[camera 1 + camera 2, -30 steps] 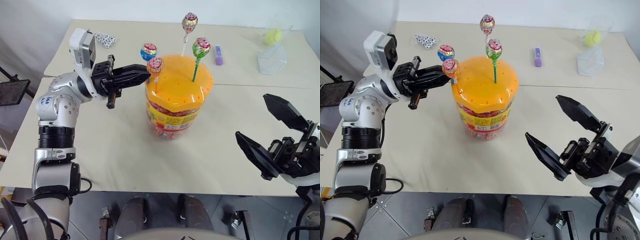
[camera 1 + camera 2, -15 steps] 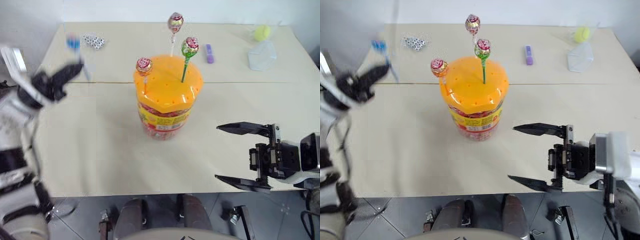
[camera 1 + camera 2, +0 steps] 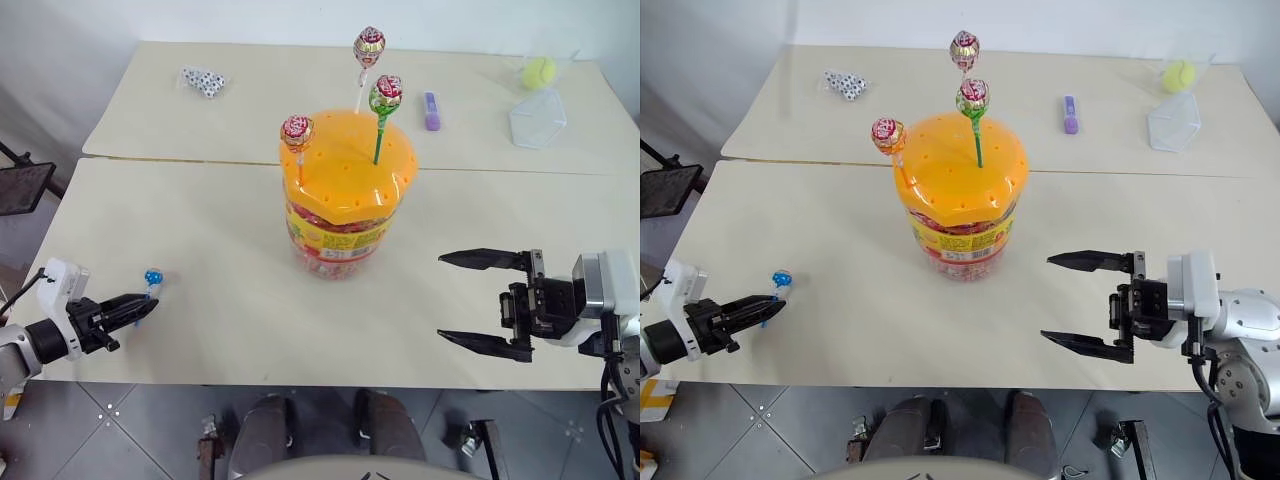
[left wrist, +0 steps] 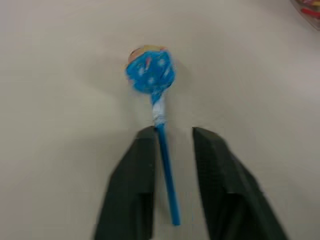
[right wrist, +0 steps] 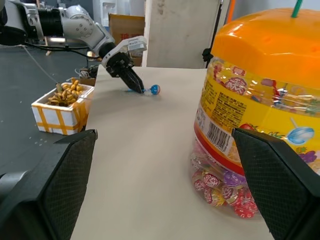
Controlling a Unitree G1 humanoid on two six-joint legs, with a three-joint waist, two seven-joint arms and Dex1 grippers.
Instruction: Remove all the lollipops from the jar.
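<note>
Jar [image 3: 346,205] stands mid-table, clear plastic, domed orange lid [image 3: 348,165] with small holes, yellow-red label, wrapped candy visible inside. Three lollipops stick up from the lid: red one [image 3: 297,131] at the left edge on an orange stick, green one [image 3: 386,94] on a green stick near the middle, pink one [image 3: 370,43] on a white stick at the far side. Blue lollipop [image 4: 150,76] lies on the table at the near left, well apart from the jar.

Left wrist view gives what the head views don't: the blue stick runs between the left gripper [image 4: 172,135] fingers, which are parted, stick close to one finger; whether it touches, can't tell. Head views show that gripper low at the near left table edge, tips by the lollipop stick. Right wrist view shows the jar's side with barcode, plus a box of yellowish items [image 5: 62,107] off the table's left side.

Right gripper [image 3: 480,300] sits near right of the jar, jaws spread wide, nothing between them, pointing left.

Far right: purple marker [image 3: 432,111], clear container [image 3: 539,117], yellow-green ball [image 3: 540,71]. Far left: small spotted packet [image 3: 204,80], contents unclear. Jar top is cut off in the right wrist view.
</note>
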